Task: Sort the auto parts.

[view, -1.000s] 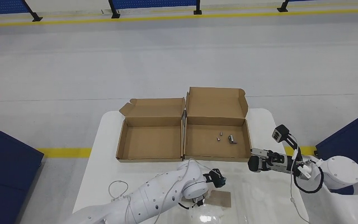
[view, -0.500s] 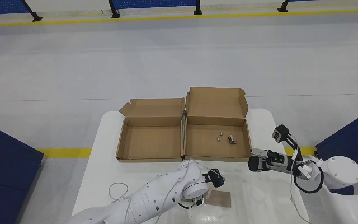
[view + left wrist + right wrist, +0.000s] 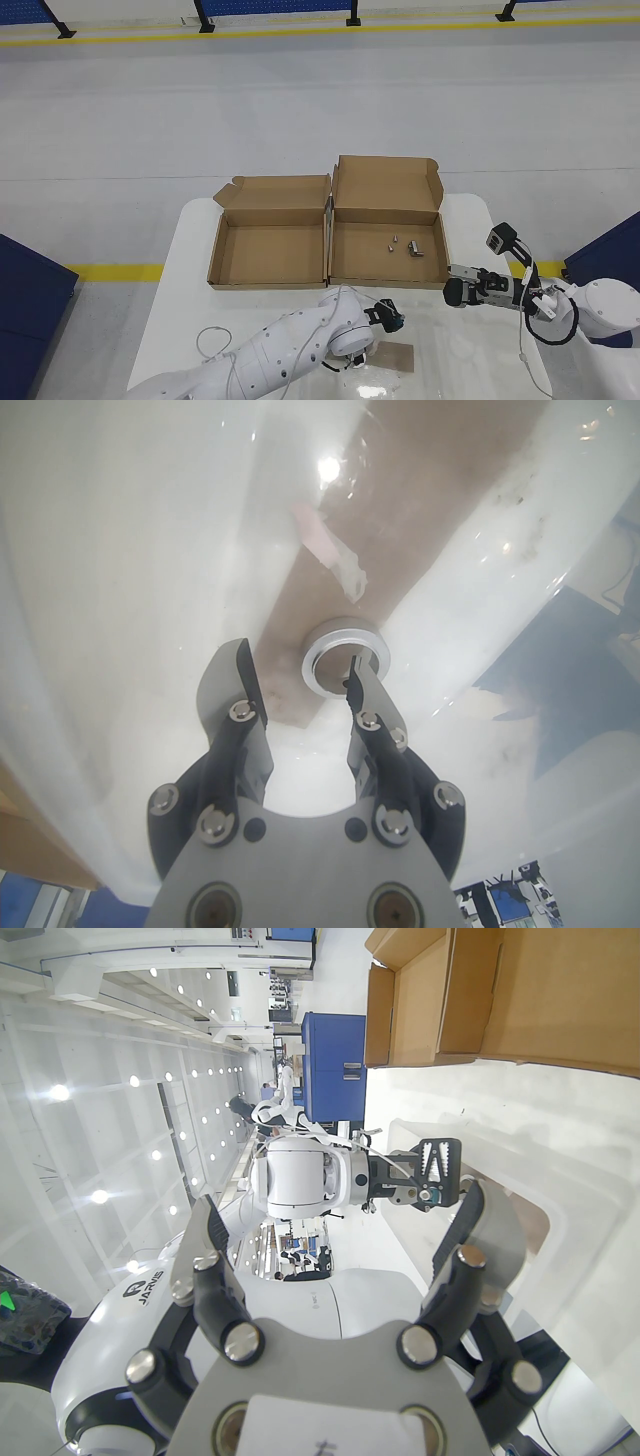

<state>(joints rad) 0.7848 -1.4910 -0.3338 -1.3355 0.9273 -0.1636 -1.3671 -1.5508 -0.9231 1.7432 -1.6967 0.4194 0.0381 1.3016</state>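
In the clear plastic bin at the near edge of the desk, my left gripper is spread around one side of a metal ring. One fingertip dips into the bore and the other stands outside the ring's wall, apart from it. The ring sits on a strip of brown cardboard on the bin's floor, right at the strip's edge.

I judge this to be the pick-up step, with nothing gripped yet. The next move calls for closing the jaws so that the ring's wall is pinched between the inner and outer finger. After that comes a straight lift, high enough to clear the bin's side, before carrying the ring over to the boxes. The wall is thin and smooth, so I expect the ring could tip or slip if the pinch lands off-centre.

The ring lies flat with its bore pointing up at my wrist. It is wider than it is tall, so it has no long axis to line up with.

My right gripper is spread too and holds nothing, hovering just beside the front corner of the right cardboard box. That box holds a few small metal parts; the left cardboard box stands touching it.
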